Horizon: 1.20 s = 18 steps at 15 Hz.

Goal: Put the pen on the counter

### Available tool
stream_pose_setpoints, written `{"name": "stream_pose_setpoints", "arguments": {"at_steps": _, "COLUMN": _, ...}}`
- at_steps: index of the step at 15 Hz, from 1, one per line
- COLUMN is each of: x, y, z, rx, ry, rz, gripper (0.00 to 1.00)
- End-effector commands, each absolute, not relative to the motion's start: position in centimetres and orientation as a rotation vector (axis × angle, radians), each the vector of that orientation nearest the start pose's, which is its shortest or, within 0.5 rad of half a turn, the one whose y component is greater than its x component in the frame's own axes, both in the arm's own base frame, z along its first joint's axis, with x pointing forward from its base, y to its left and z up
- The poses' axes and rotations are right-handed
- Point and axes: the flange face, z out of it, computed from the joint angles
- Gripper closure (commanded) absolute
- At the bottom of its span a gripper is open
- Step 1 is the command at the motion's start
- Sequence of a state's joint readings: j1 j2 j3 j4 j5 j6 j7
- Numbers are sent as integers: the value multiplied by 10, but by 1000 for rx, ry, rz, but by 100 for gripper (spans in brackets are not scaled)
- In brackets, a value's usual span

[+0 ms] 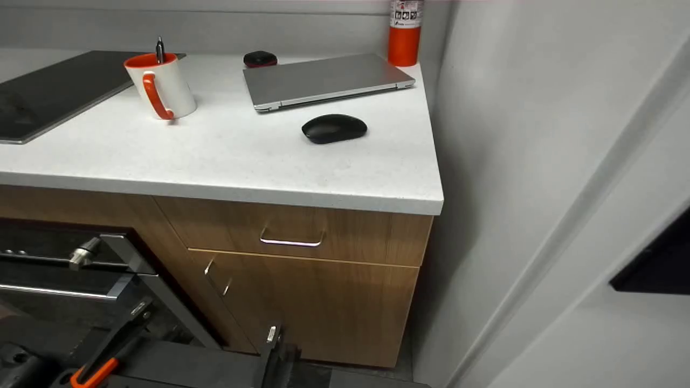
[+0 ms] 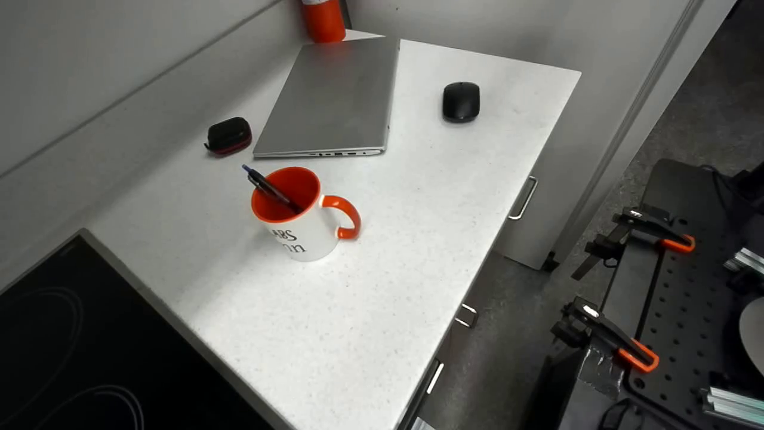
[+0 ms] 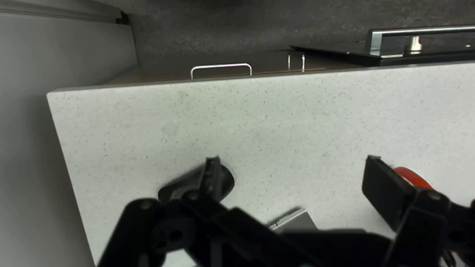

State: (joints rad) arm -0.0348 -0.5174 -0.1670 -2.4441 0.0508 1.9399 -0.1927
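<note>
Pen (image 2: 270,187): stands tilted inside the mug (image 2: 310,240), upper end past the rim; I see it in both exterior views.
Mug: white, orange within and at the handle, upright on the white worktop (image 2: 370,286).
Cooktop (image 2: 89,334): black, near the mug.
Laptop (image 2: 337,101): grey, closed, lying flat between the mouse (image 2: 461,103) and a small black-and-red case (image 2: 228,134).
Red cylinder (image 2: 325,22): upright, just beside a corner of the laptop, top outside my view.
Claw (image 3: 293,167): fingers wide apart in the wrist view, worktop showing between them; from this angle I see one finger covering part of the mouse.
</note>
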Motion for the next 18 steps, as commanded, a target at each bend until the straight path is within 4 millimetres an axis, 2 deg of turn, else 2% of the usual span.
{"name": "stream_pose_setpoints", "arguments": {"at_steps": 1, "x": 404, "y": -44, "z": 487, "rx": -2944, "ry": -65, "rz": -179, "gripper": 0}}
{"name": "stream_pose_setpoints", "arguments": {"at_steps": 4, "x": 426, "y": 7, "z": 490, "rx": -2878, "ry": -113, "rz": -359, "gripper": 0}}
{"name": "stream_pose_setpoints", "arguments": {"at_steps": 7, "x": 448, "y": 61, "z": 486, "rx": -2866, "ry": -213, "rz": -471, "gripper": 0}}
{"name": "stream_pose_setpoints", "arguments": {"at_steps": 8, "x": 455, "y": 75, "z": 482, "rx": -2871, "ry": -229, "rz": -496, "gripper": 0}}
{"name": "stream_pose_setpoints", "arguments": {"at_steps": 10, "x": 458, "y": 98, "z": 475, "rx": -2872, "ry": -303, "rz": -439, "gripper": 0}}
{"name": "stream_pose_setpoints", "arguments": {"at_steps": 11, "x": 446, "y": 83, "z": 476, "rx": -2893, "ry": -284, "rz": -453, "gripper": 0}}
{"name": "stream_pose_setpoints", "arguments": {"at_steps": 13, "x": 451, "y": 97, "z": 470, "rx": -2893, "ry": -322, "rz": -426, "gripper": 0}}
{"name": "stream_pose_setpoints", "arguments": {"at_steps": 18, "x": 455, "y": 97, "z": 471, "rx": -2892, "ry": -320, "rz": -427, "gripper": 0}}
